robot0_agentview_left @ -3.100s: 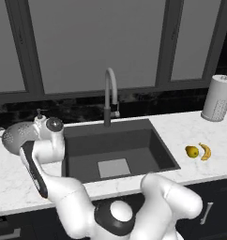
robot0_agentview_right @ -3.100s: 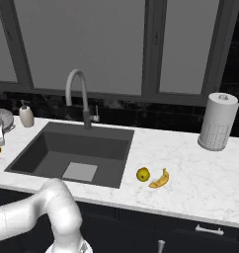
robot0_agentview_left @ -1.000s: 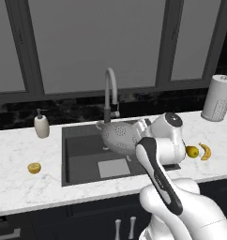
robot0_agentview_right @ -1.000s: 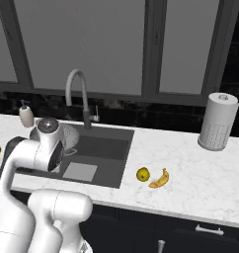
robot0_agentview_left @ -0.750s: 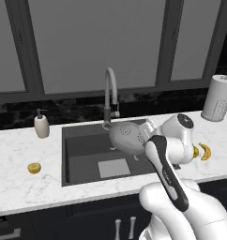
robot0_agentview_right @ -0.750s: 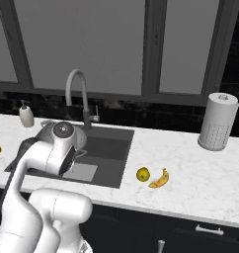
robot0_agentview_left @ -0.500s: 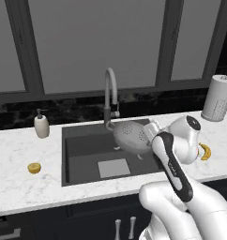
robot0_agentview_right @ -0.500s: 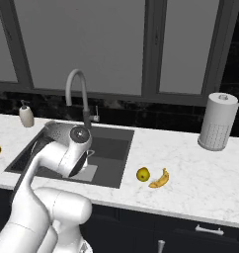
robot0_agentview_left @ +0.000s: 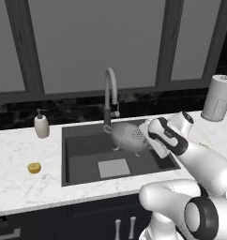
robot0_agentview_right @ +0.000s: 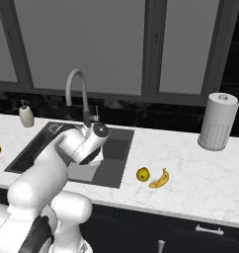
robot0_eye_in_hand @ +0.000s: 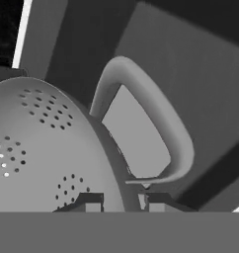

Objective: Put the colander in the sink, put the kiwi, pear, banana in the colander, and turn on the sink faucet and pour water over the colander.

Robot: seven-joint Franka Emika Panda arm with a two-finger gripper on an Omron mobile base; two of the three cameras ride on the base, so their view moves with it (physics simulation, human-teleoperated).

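One relation to settle first: small silver perforated metal colander (robot0_agentview_left: pixel 129 136), seen from the left base, hangs roughly upright above the large dark grey rectangular sink (robot0_agentview_left: pixel 82 154), close in front of the tall grey gooseneck faucet (robot0_agentview_left: pixel 110 93). Sits directly over the basin, toward its back right, clear of the lighter grey square plate (robot0_agentview_left: pixel 114 168) on the floor. Carried at its right-hand rim by the two-finger gripper (robot0_agentview_left: pixel 146 132). Straight down, then, for the set-down, judging by this. Squat orange-yellow kiwi (robot0_agentview_left: pixel 34 168) left on the white marble counter (robot0_agentview_left: pixel 21 187), well apart to the left.

From the right base: white arm bent low over the sink's near half, hiding the colander. Rounded yellow pear (robot0_agentview_right: pixel 143 174) and long curved yellow banana (robot0_agentview_right: pixel 159 179) just beside each other on the counter right of the basin, near its edge.

From the hand: gripper clenched on the colander rim, dark fingertips (robot0_eye_in_hand: pixel 90 201) either side of the thin metal edge beside one loop handle (robot0_eye_in_hand: pixel 156 128). Dotted bowl wall to the left of the tips; dark sink floor and pale plate beyond the handle.
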